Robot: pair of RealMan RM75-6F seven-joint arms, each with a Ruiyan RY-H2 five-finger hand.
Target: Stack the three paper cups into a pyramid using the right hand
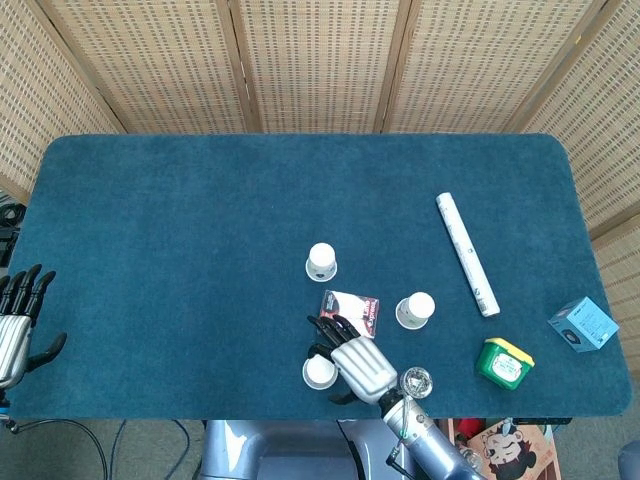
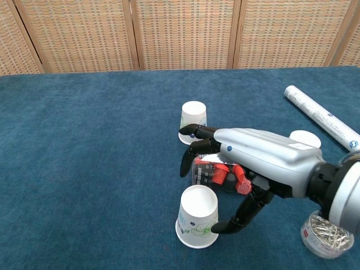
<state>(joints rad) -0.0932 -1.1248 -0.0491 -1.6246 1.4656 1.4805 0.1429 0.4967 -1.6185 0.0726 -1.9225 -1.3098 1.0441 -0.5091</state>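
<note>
Right hand (image 2: 256,163) hovering with fingers spread wide, empty, nearest upturned white floral paper cup (image 2: 197,216) just beside the thumb — light, thin-walled, easily crushed, best cradled gently around mid-wall.

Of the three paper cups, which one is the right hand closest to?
The nearest paper cup, at the table's front edge: the right hand hovers open next to it, thumb beside its wall. The other two stand farther back.

Three separate upturned paper cups (image 2: 197,224) (image 2: 193,122) (image 2: 304,139)
</note>
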